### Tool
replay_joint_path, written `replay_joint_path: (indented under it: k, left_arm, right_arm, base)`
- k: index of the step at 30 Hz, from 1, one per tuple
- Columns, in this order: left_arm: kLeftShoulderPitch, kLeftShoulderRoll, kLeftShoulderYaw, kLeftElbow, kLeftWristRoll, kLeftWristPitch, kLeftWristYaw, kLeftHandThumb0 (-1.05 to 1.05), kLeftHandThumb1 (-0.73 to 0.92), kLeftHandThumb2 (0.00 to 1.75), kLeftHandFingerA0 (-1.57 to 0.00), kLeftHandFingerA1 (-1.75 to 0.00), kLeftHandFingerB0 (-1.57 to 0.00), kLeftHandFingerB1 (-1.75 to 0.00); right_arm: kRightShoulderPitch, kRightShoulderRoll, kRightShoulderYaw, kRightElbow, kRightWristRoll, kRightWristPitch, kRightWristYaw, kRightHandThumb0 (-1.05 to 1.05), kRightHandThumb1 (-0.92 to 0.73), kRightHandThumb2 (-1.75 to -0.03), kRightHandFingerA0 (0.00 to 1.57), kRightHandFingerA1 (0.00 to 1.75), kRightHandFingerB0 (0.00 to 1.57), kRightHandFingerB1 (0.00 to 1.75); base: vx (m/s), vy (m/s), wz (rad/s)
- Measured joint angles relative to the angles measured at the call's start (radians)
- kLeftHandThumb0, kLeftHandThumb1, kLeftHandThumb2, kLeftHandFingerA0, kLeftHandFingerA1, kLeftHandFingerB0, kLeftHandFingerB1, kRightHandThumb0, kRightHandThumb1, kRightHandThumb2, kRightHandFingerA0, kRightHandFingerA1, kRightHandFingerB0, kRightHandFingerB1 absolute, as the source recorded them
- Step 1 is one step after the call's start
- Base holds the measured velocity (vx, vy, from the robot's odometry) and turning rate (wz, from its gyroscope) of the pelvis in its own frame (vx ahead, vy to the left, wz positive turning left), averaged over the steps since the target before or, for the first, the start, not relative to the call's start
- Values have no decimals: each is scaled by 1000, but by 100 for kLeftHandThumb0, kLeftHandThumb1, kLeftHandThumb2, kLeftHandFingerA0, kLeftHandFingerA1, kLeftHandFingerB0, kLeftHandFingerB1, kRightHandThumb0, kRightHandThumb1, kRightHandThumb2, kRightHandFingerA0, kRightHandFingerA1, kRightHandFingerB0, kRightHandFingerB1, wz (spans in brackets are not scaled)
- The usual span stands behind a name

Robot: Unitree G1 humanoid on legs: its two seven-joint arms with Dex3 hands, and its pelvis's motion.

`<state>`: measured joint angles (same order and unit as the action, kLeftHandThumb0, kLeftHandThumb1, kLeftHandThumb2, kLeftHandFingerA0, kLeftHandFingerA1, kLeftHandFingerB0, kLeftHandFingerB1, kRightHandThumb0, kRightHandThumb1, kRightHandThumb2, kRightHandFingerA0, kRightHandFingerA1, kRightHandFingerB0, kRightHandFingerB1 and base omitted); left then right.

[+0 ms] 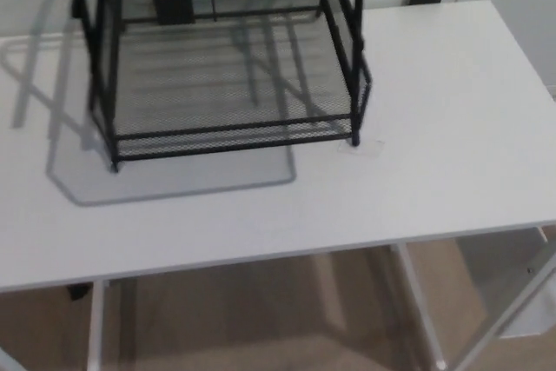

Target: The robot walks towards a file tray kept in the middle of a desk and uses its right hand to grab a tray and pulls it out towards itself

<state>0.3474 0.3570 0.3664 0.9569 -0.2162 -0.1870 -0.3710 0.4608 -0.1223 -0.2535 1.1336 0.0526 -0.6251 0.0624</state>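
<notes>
On the white desk (434,128) stands a black wire-mesh file tray (226,84); no hand shows.

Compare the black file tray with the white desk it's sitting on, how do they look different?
The file tray is black; the desk is white. The file tray is see-through wire mesh with a thin frame, while the desk has a solid, smooth top. The file tray takes up only the left-middle part of the desk, which runs past both picture edges. Both have straight, rectangular outlines.
</notes>
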Motion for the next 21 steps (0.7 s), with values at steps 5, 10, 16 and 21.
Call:
replay_joint_path:
  k: [5,10,16,21]
  left_arm:
    - [4,-4,-2,-5,0,1,-2,-6,43,89,-19,-54,-15,-50]
    - [2,-4,-3,-12,0,2,-1,-7,45,89,-19,-54,-14,-49]
    - [-1,6,-9,-8,4,4,0,-9,44,89,-21,-54,-14,-50]
    - [-10,8,-14,2,7,4,2,-9,44,89,-23,-55,-16,-50]
  right_arm:
    - [0,-8,-6,-6,3,-5,-1,-27,-64,-59,49,69,34,43]
    - [-3,-9,-4,6,0,-6,-6,-25,-65,-59,49,71,33,42]
    - [-2,-2,2,14,-4,-11,-7,-27,-65,-59,50,69,34,43]
    - [-8,0,1,20,-5,-12,-13,-25,-65,-58,51,72,37,45]
  base:
    - [31,-40,-1]
    - [-3,84,-9]
    - [48,225,-4]
    - [29,1,3]
